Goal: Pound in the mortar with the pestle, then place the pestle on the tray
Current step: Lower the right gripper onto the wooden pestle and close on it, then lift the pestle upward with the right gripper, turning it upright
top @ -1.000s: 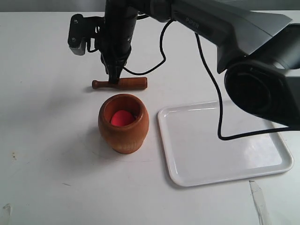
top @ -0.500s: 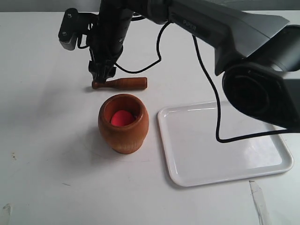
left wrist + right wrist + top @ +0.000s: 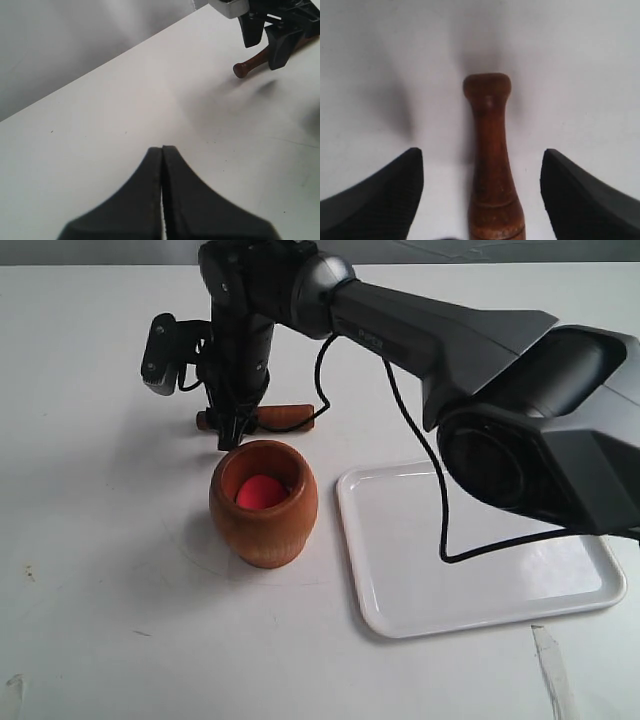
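Observation:
The dark-brown pestle (image 3: 287,417) lies flat on the white table just behind the orange-brown mortar (image 3: 263,502), which stands upright with something red inside. My right gripper (image 3: 231,430) reaches across and points down over the pestle's thin half. It is open, and in the right wrist view the pestle (image 3: 490,165) lies between its spread fingers (image 3: 395,190) without touching them. The white tray (image 3: 480,550) sits right of the mortar with nothing on it. My left gripper (image 3: 162,149) is shut on nothing, hovering over bare table; the exterior view does not show it.
The right arm's black cable (image 3: 441,495) hangs down across the tray's middle. A strip of clear tape (image 3: 552,672) lies on the table at the front right. From the left wrist view, the pestle's knob (image 3: 241,70) pokes out under the right gripper's fingers (image 3: 278,47).
The right wrist has turned and dropped lower, so its open fingers now straddle the pestle near the thin end. Pestle, mortar and tray have not moved.

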Controlling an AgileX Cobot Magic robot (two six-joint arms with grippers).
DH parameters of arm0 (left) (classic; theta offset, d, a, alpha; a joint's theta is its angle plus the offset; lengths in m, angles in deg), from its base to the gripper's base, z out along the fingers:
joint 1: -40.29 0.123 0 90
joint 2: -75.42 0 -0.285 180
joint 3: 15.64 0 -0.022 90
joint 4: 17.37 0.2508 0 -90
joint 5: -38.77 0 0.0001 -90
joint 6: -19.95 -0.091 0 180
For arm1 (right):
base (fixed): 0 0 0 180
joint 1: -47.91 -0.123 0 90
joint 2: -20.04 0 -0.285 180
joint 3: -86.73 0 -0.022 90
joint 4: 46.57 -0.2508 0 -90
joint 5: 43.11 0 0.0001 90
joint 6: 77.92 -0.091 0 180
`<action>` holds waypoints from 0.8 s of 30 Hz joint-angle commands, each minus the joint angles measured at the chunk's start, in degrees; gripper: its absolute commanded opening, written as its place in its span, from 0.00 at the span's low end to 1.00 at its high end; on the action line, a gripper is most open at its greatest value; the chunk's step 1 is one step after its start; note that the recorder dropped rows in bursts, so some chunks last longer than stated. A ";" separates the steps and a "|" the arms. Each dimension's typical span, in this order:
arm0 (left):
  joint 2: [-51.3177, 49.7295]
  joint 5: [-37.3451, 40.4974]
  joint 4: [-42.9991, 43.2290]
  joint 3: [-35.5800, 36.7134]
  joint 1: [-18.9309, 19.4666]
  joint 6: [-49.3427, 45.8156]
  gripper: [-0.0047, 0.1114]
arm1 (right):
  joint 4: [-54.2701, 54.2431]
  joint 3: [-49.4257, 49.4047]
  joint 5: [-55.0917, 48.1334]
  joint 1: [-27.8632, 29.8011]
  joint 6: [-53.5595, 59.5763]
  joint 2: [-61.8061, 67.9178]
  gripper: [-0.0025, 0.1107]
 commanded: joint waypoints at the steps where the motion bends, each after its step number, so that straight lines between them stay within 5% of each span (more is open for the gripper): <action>1: 0.07 -0.17 -0.42 0.03 -0.44 0.47 0.04 | 0.33 0.40 2.29 0.03 -0.08 0.86 0.52; 7: 0.07 -0.17 -0.42 0.03 -0.44 0.47 0.04 | 0.58 0.40 4.42 0.03 -0.21 1.14 0.44; 18: 0.07 -0.17 -0.42 0.03 -0.44 0.47 0.04 | 0.58 0.40 4.56 0.03 0.83 1.37 0.02; 24: 0.07 -0.17 -0.42 0.03 -0.44 0.47 0.04 | 0.58 0.40 6.55 0.03 1.95 1.10 0.02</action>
